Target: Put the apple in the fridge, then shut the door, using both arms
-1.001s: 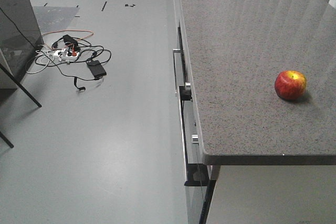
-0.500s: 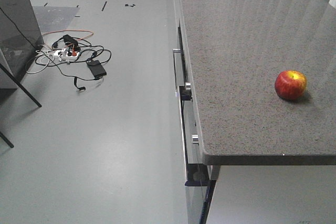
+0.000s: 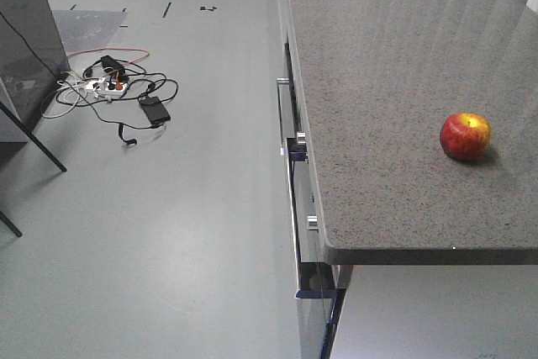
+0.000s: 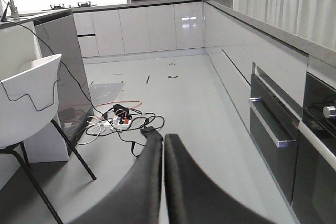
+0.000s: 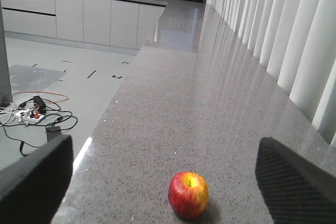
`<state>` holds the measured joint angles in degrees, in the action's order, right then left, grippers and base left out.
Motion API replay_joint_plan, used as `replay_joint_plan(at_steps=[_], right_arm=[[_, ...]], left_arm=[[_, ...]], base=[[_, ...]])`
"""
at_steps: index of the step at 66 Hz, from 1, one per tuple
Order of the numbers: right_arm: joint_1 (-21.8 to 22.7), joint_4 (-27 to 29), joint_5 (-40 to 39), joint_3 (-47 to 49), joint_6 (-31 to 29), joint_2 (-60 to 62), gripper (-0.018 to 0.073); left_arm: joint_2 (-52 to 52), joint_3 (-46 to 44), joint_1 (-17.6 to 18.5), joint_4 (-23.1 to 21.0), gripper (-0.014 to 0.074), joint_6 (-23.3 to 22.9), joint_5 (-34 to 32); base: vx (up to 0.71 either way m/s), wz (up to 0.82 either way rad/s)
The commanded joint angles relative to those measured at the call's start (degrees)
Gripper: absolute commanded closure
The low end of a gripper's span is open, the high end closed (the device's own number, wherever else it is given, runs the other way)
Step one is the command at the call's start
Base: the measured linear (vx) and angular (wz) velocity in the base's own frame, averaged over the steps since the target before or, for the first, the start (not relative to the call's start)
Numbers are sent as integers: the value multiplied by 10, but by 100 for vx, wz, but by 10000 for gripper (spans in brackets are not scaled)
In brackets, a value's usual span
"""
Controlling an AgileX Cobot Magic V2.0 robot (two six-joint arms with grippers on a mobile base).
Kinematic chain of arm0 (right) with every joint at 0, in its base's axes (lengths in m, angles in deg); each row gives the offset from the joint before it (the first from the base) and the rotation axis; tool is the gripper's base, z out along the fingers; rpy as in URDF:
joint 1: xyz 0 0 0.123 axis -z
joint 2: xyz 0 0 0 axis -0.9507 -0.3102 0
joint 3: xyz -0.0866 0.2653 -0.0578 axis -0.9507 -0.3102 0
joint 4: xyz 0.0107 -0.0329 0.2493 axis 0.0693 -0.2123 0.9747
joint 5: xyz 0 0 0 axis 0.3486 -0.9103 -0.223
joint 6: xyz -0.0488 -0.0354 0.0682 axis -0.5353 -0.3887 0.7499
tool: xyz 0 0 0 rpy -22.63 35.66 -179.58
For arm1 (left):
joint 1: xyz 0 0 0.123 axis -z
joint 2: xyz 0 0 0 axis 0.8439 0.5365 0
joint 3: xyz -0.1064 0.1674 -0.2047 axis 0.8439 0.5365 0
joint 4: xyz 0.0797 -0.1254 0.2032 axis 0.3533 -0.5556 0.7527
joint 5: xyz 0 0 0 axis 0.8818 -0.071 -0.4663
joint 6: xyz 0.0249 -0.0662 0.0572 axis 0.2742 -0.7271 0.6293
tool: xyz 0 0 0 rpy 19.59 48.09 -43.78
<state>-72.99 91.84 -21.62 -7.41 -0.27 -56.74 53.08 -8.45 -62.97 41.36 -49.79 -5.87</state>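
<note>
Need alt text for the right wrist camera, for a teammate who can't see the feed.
A red-and-yellow apple sits on a speckled grey counter, untouched, centred ahead of the wide-open right tool, whose dark fingers frame the lower corners. White curtains line the counter's right side; cables lie tangled on the floor at left.

Plainly a modern kitchen: long speckled stone counter (image 3: 395, 81), glossy pale cupboards (image 4: 147, 27) along the far wall, built-in oven (image 4: 275, 129) with a bar handle under the counter, white chair (image 4: 31, 95), pale curtains (image 5: 273, 30), tangle of cables (image 3: 109, 90) on the grey floor (image 3: 193, 233).
</note>
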Motion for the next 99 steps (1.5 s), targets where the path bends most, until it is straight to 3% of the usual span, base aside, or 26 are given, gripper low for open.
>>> replay_joint_plan(at_steps=[1, 13, 23, 37, 68, 77, 87, 99], right_arm=[[-1, -6, -68, 19, -10, -25, -162], [-1, -4, -37, 86, -13, -101, -153], [-1, -9, 78, 208, 20, -215, -147], [1, -80, 180, 325, 96, -370, -134], [3, -183, 266, 477, 209, -597, -113], [26, -166, 286, 512, 211, -629, -106], [52, -116, 288, 517, 169, -653, -101], [51, -81, 265, 517, 130, -669, -95]], left_arm=[[-9, -13, 4, -4, 603, -3, -41], [-9, -13, 4, -4, 603, -3, -41], [-9, -13, 4, -4, 603, -3, -41], [-9, -13, 4, -4, 603, -3, -41], [-9, -13, 4, -4, 603, -3, -41], [-9, -13, 4, -4, 603, -3, -41], [-9, -13, 4, -4, 603, -3, -41], [-9, -13, 4, -4, 603, -3, -41]], base=[[0, 0], [0, 0], [0, 0], [0, 0], [0, 0], [0, 0], [0, 0], [0, 0]])
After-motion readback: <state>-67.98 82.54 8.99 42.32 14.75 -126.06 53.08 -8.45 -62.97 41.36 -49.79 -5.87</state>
